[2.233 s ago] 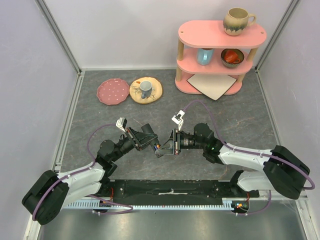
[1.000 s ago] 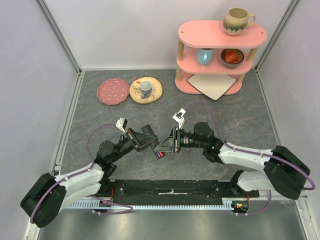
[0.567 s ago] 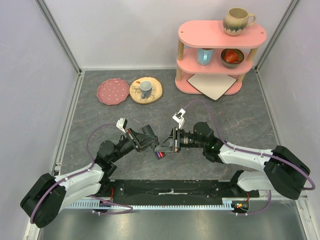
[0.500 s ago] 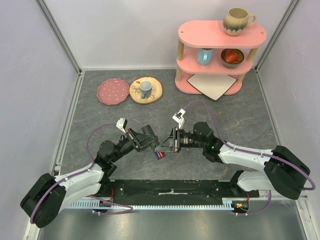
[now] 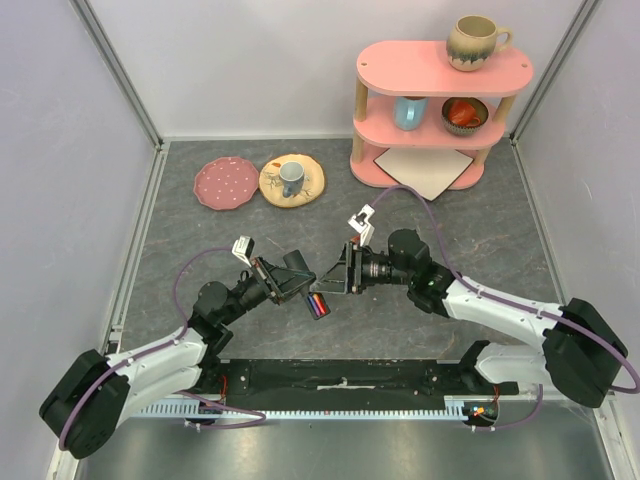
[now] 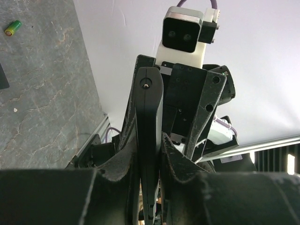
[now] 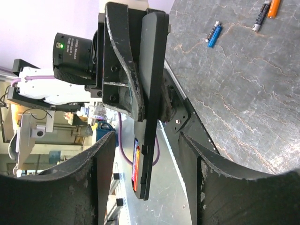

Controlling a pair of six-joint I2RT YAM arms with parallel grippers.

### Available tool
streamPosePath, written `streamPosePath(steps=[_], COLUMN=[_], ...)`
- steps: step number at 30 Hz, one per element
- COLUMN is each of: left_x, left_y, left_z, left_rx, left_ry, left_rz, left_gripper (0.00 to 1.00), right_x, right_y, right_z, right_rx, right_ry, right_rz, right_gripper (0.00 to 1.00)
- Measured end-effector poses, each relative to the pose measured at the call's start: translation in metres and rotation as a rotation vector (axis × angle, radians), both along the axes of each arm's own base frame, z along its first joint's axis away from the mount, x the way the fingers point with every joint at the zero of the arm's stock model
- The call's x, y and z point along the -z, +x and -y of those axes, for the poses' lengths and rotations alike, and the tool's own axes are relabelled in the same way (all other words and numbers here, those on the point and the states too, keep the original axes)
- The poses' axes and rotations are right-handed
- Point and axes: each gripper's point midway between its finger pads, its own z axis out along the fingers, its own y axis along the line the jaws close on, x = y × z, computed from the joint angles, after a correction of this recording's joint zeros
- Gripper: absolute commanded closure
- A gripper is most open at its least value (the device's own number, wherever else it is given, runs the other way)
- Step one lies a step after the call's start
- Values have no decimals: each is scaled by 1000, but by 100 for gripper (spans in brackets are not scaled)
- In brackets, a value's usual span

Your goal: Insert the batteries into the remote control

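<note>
— While the left jaws are clamped on the remote control (image 6: 149, 108), holding it edge-on in the air, what could spoil things from here?

— The remote is pinched only across its thin body, so a push from the right jaws on their next approach could twist it in the clamp. What looks like a red battery (image 7: 136, 165) sits in the part of the remote clear of the clamp. If it is not fully seated, it could slip out and drop to the counter (image 5: 200, 240).

— How do the right jaws stand?

— Apart and empty, with the remote just ahead of them, seemingly untouched.

— And half a second earlier?

— Then they were pressed in against the remote, covering it from above. Now they have opened and drawn back, and the coloured cells show in the overhead view.

— Where are the spare cells?

— A blue battery (image 7: 214, 33) and an orange battery (image 7: 274, 6) lie on the counter well beyond the right jaws. A green battery (image 6: 12, 27) lies off to one side of the left jaws.
</note>
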Motion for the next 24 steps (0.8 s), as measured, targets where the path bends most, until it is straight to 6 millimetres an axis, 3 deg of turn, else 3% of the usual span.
streamPosePath(steps=[10, 14, 18, 20, 24], left_x=[2, 5, 4, 0, -5], left_y=[0, -1, -3, -5, -8], left_z=[0, -1, -4, -6, -12], left_rx=[-1, -3, -13, -16, -37], left_ry=[7, 16, 19, 18, 21], left_rz=[-7, -2, 10, 27, 58], left_gripper=[98, 98, 98, 98, 98], right_x=[13, -10, -34, -26, 33], right_y=[2, 29, 67, 84, 104], right_z=[11, 28, 62, 82, 117], right_rx=[1, 108, 309, 407, 470], right_ry=[-132, -234, -394, -512, -822], right_rz=[66, 209, 360, 393, 374], right_gripper=[36, 35, 36, 36, 36])
